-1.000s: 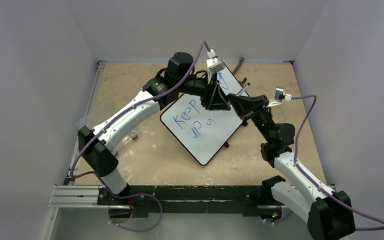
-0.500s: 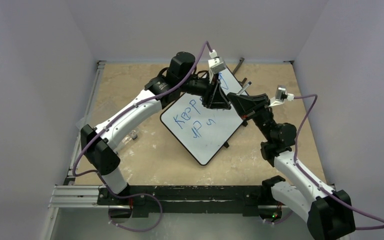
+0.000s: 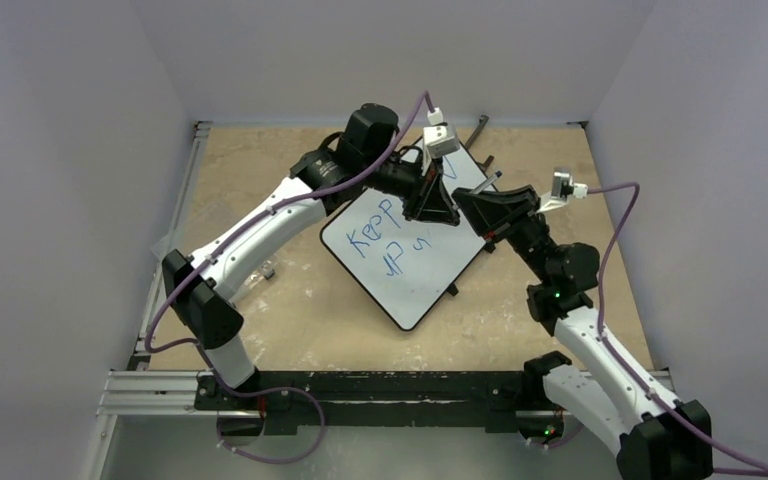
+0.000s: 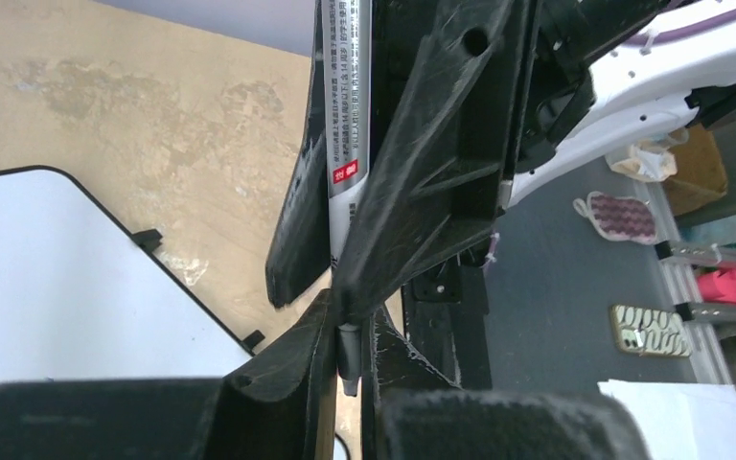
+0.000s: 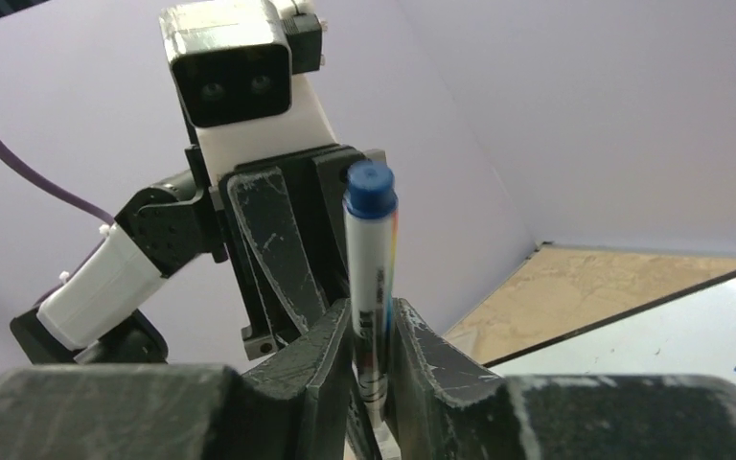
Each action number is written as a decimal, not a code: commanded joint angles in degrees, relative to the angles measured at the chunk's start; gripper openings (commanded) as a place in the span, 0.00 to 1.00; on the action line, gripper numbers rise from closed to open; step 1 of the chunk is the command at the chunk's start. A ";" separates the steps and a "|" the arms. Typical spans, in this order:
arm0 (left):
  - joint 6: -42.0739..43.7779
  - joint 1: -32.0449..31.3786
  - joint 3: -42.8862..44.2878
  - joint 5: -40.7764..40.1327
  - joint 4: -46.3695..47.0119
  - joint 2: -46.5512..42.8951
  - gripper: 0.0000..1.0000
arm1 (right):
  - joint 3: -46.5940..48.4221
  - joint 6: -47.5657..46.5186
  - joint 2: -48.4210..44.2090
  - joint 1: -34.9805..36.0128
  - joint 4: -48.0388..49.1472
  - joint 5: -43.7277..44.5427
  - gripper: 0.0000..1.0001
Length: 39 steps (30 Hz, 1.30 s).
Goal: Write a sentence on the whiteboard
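1. We see the whiteboard (image 3: 415,285) lying flat near the middle of the table (image 3: 290,300), turned so one corner points at us.
2. The sentence (image 3: 380,225) is in blue. "Keep" is readable with a shorter line nearer us, and the arms hide the rest.
3. Both grippers meet above the board's far right part.
4. The right gripper (image 5: 372,326) is opening around the barrel of a marker (image 5: 372,259).
5. The left gripper (image 4: 348,331) is pinched tight on one end of that same marker.
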 commanded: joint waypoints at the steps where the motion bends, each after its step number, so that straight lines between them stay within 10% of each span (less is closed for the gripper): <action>1: 12.85 0.19 5.87 -0.21 -10.92 -2.35 0.00 | 8.07 -9.95 -4.24 0.09 -15.46 -3.34 0.28; 13: 26.59 0.17 12.81 -1.88 -26.36 -0.90 0.00 | 24.06 -22.47 -0.35 0.10 -43.55 -13.20 0.31; 39: 31.21 -0.34 16.30 -7.77 -32.52 1.01 0.00 | 25.62 -22.37 6.63 0.03 -47.11 -24.38 0.29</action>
